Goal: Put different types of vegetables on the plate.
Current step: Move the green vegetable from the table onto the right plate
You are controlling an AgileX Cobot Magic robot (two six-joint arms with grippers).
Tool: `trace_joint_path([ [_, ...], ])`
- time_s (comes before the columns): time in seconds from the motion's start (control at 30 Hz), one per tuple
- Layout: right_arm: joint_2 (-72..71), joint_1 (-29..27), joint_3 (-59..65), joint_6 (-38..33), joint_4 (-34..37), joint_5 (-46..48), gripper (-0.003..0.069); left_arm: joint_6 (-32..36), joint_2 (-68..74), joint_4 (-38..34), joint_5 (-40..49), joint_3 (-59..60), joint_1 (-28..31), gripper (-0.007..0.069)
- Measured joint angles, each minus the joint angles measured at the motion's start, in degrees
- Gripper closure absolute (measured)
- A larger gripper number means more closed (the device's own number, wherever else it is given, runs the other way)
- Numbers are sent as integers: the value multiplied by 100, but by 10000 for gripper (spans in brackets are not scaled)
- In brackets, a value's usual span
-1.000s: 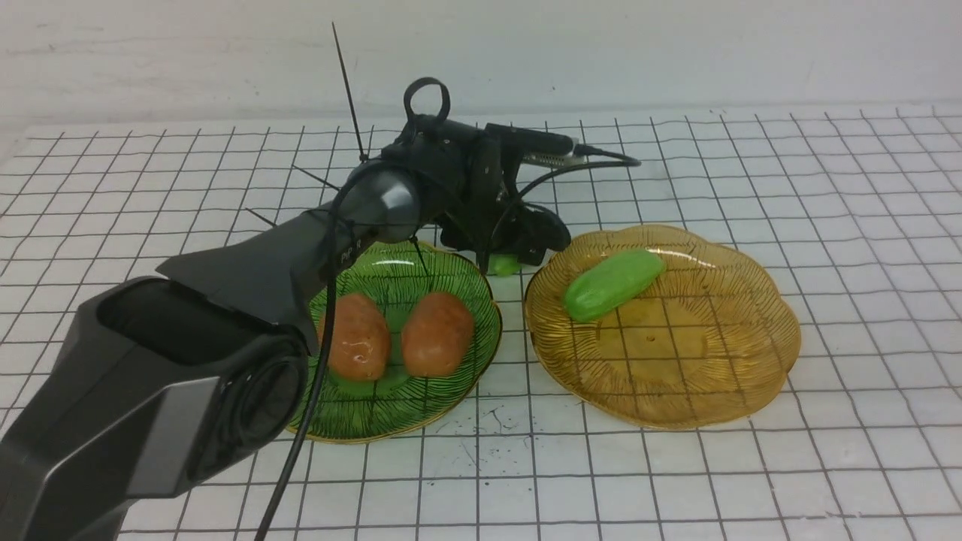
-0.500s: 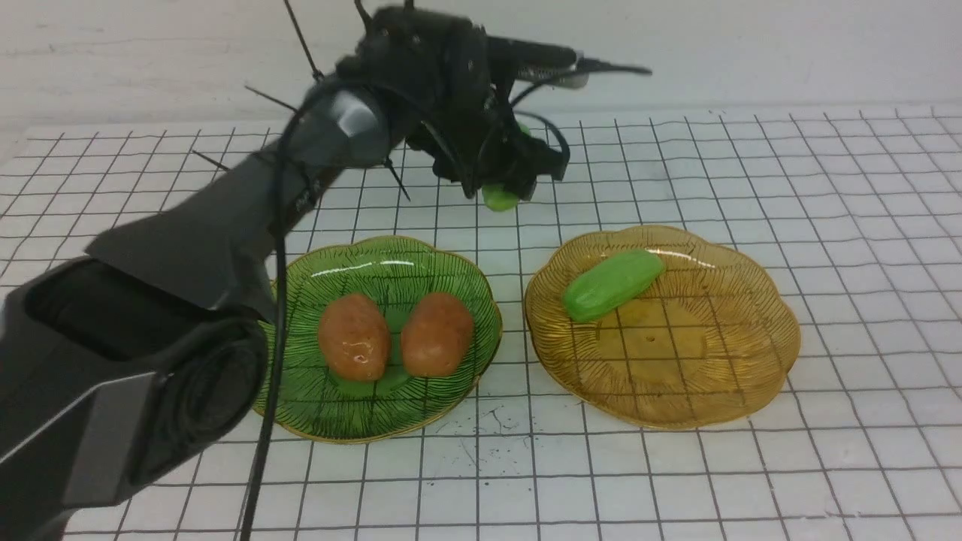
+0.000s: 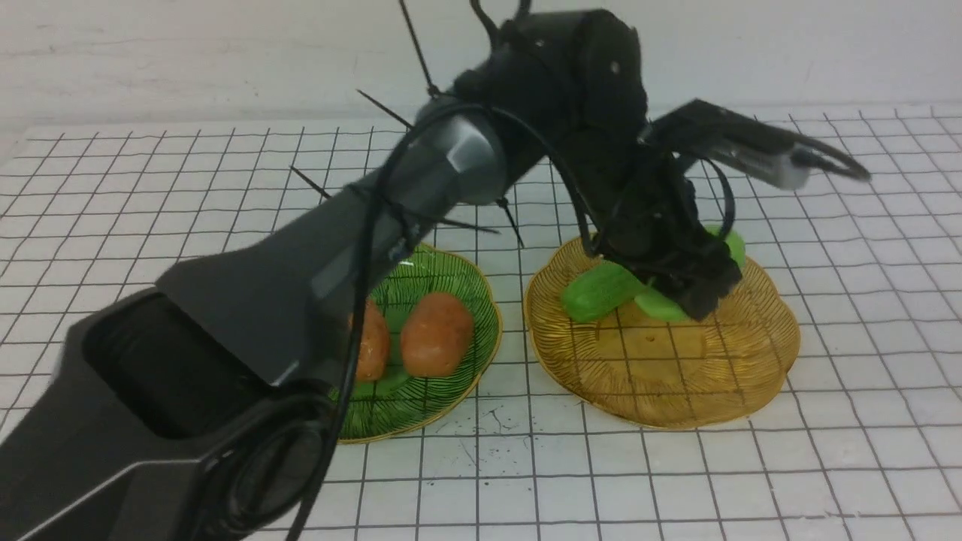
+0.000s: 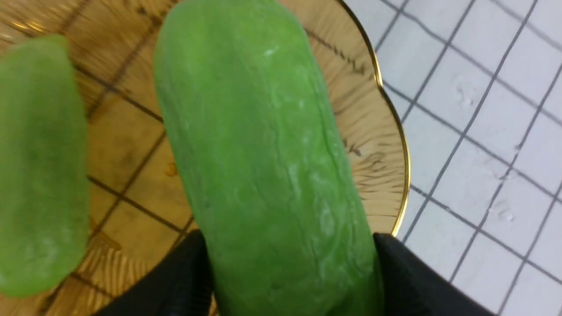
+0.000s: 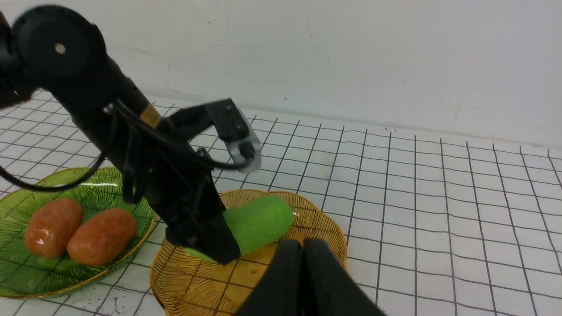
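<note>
Left arm slanting forward-right (gripper gripping green vegetable)

My left gripper has its fingers on either side of one green cucumber piece, clamping it over the amber plate; a second green piece lies on that plate; white gridded surface shows beyond the rim.

potatoes org-brn | plate amber | table wht w/ blk grid
</note>
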Motion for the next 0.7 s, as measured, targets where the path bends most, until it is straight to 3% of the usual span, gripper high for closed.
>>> trace_joint_path([
  [0.27, -151, 0, 0, 23, 209, -89, 674, -528, 357, 760, 0, 6, -205, 223],
  [0.53, -514, 0, 0, -4, 250, -142, 674, -1081, 370, 864, 0, 13, -205, 156],
  [0.63, -738, 0, 0, -44, 252, -146, 674, -1154, 319, 881, 0, 24, -205, 174],
  [0.7, -1004, 0, 0, -49, 252, -153, 674, -1179, 170, 954, 0, 52, -205, 238],
])
